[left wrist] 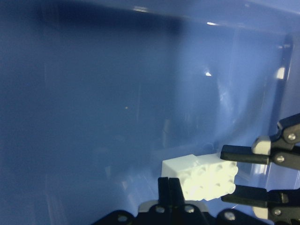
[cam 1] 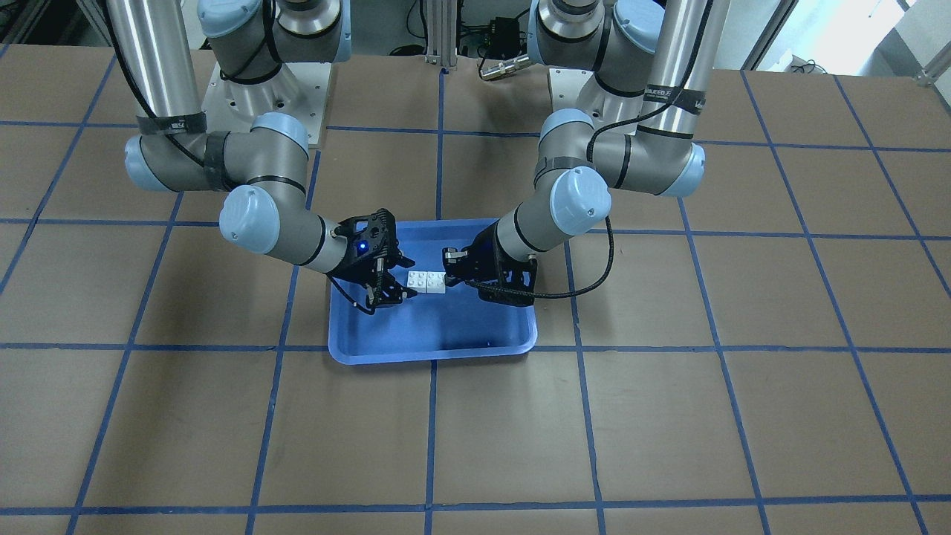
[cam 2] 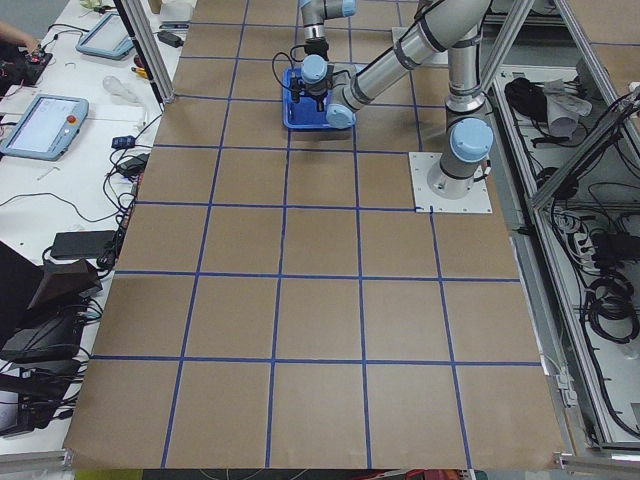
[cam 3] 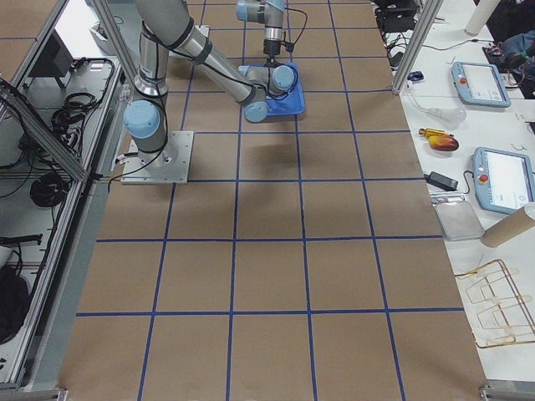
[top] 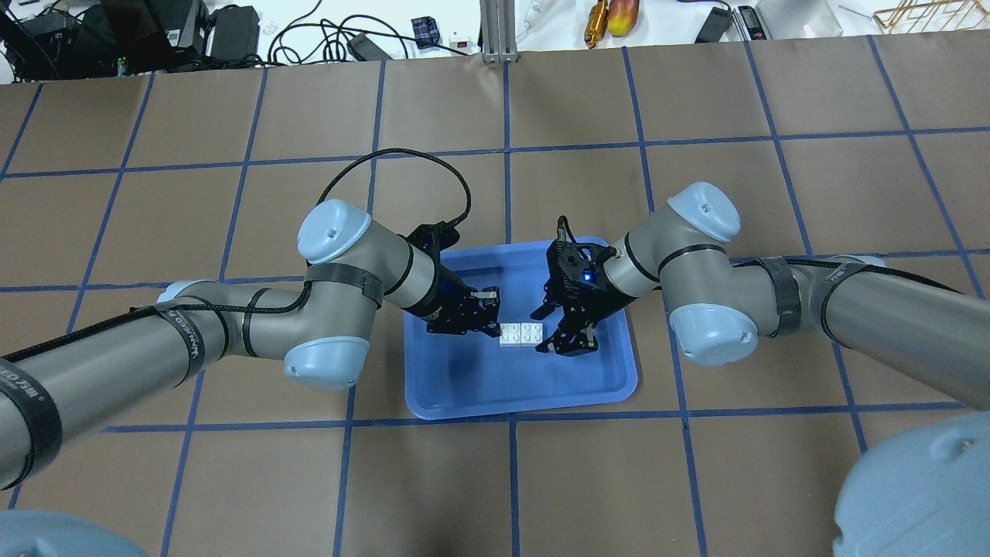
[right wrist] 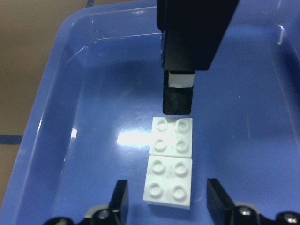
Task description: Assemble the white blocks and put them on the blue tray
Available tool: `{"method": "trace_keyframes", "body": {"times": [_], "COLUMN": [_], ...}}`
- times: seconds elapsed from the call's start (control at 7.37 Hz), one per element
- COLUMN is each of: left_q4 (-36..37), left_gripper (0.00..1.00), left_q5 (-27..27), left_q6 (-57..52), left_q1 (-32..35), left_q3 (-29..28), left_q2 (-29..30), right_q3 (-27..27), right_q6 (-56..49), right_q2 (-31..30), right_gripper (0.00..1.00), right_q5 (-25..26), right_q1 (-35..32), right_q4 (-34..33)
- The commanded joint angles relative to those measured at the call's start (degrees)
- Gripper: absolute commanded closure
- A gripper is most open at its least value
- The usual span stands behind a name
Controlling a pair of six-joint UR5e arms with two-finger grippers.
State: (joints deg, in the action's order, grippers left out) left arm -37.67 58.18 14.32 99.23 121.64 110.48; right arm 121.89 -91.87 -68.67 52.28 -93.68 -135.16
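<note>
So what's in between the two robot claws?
The white blocks, joined, lying in the blue tray, sit between the left gripper and right gripper, seen from overhead.

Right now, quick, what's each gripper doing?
Left gripper: shut, empty, beside the white blocks.
Right gripper: open, empty, fingers astride the blocks.

Crowded at mid-tray in the overhead view: white blocks (top: 519, 334) hemmed between left gripper (top: 486, 311) on frame left and right gripper (top: 558, 329) on frame right. Open floor along the lower part of the blue tray (top: 518, 398). Bare table (top: 232, 480) all around.
</note>
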Motion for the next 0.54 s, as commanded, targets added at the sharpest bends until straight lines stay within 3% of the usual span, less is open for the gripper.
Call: {"method": "trace_keyframes", "body": {"times": [0.0, 0.14, 0.41], "left_q4": [-0.04, 0.05, -0.12], "left_gripper": [1.0, 1.0, 1.0], "left_q5": [-0.08, -0.08, 0.18], "left_q6": [0.0, 0.09, -0.69], "left_q1": [0.09, 0.09, 0.0], "left_q3": [0.0, 0.0, 0.17], "left_q2": [0.0, 0.0, -0.09], "right_q3": [-0.08, -0.77, -1.92], "right_q6": [1.5, 8.22, 21.33], "right_q2": [-0.41, -1.37, -7.42], "right_gripper": [0.0, 0.0, 0.0], "right_q5": [0.45, 0.8, 7.9], "right_q1": [0.07, 0.07, -0.01], "right_q4": [0.07, -0.54, -0.72]}}
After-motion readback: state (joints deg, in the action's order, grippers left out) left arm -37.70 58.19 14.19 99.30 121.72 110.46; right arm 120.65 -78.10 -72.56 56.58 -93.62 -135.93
